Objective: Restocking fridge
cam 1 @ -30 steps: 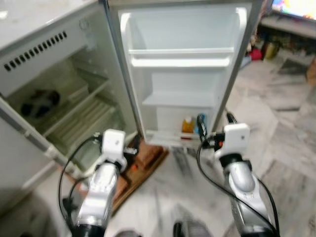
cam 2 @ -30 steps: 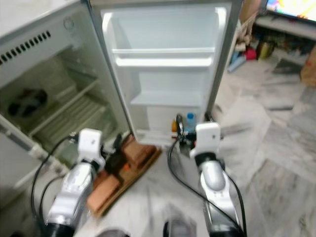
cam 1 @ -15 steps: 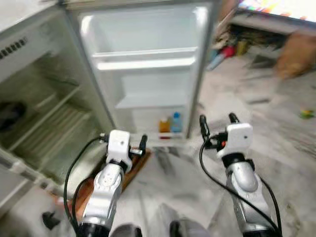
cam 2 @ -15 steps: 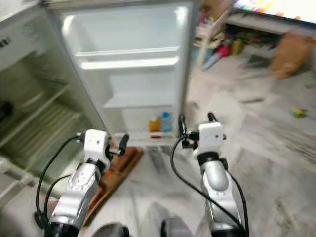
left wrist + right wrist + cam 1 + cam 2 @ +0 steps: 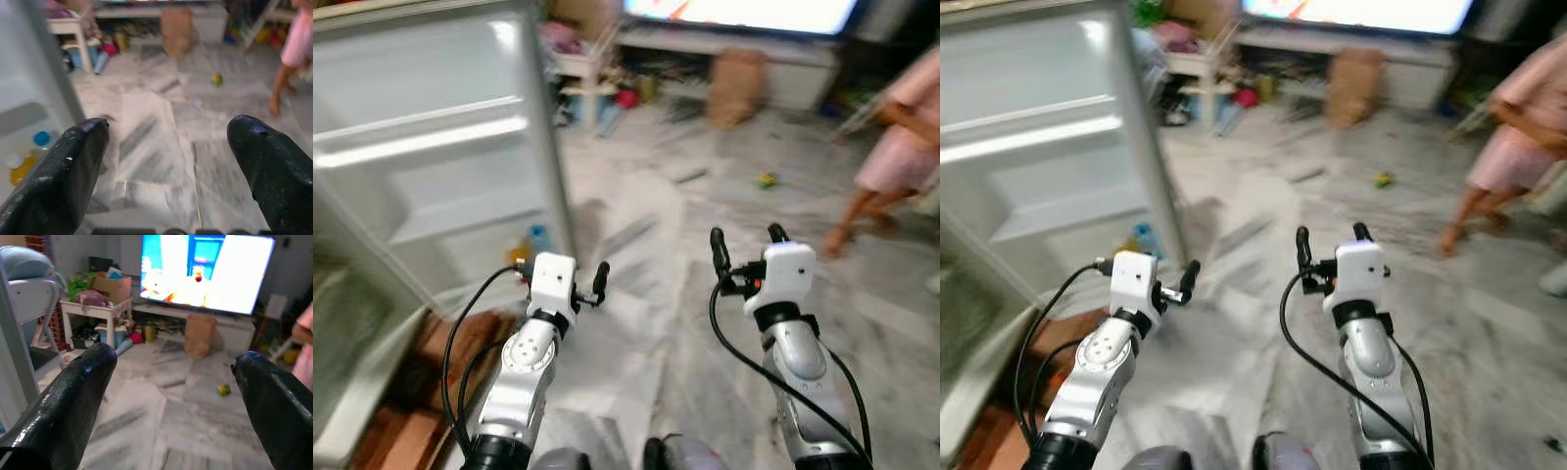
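The open fridge door (image 5: 431,157) stands at the robot's left, with a blue-capped bottle (image 5: 537,238) and an orange one (image 5: 520,257) low in its bottom shelf. Both grippers hover over the marble floor (image 5: 656,245) — the left gripper (image 5: 166,161) and the right gripper (image 5: 171,396) each spread wide, holding nothing. Beyond them are a lit television (image 5: 205,269), a brown bag (image 5: 198,335) and a person in pink (image 5: 891,157) — well apart.
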You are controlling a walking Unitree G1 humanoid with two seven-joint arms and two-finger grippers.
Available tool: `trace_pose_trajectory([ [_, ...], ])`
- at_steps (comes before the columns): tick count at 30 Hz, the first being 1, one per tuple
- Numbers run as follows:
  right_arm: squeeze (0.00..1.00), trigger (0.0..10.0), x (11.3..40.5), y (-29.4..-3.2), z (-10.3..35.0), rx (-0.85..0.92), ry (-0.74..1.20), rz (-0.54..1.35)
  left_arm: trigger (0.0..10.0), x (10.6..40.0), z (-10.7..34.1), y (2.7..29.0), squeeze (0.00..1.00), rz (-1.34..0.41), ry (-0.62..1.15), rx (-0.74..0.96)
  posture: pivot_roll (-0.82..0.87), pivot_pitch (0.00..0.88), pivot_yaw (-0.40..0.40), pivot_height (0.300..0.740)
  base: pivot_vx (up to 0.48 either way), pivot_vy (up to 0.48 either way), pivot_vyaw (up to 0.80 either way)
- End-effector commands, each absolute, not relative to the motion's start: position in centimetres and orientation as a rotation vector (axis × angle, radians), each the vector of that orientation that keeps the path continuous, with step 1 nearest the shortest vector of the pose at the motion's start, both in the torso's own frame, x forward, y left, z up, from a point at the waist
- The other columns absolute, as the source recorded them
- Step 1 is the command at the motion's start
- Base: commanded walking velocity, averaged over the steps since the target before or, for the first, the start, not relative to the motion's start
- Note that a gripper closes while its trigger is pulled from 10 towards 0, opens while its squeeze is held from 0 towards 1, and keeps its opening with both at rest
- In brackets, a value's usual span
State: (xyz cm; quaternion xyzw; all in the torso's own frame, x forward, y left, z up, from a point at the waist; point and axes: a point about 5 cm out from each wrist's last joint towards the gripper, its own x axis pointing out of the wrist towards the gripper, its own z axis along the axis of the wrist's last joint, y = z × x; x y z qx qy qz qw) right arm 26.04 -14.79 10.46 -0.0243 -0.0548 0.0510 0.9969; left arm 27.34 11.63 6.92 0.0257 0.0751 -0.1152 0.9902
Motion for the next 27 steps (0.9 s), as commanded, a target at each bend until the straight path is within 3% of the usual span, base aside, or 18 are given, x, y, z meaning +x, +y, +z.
trace_pose_trajectory([
  [1, 0.0, 10.0, 26.34, -14.84, 10.86, -0.058, -0.119, 0.108, 10.0, 27.3, 7.07, 11.66, 0.0, -0.233, 0.14, 0.055, -0.01, 0.097, 0.045, 0.74, 0.0, -0.409, -0.8],
  [10, 0.0, 10.0, 26.3, -14.78, 11.01, -0.058, -0.126, 0.109, 10.0, 27.4, 7.11, 11.62, 0.0, -0.24, 0.136, 0.062, -0.01, 0.098, 0.046, 0.74, 0.065, -0.383, -0.8],
  [27, 0.0, 10.0, 26.33, -14.51, 11.22, -0.067, -0.142, 0.119, 10.0, 27.64, 7.13, 11.99, 0.0, -0.238, 0.134, 0.063, -0.02, 0.097, 0.058, 0.74, 0.469, -0.015, -0.8],
])
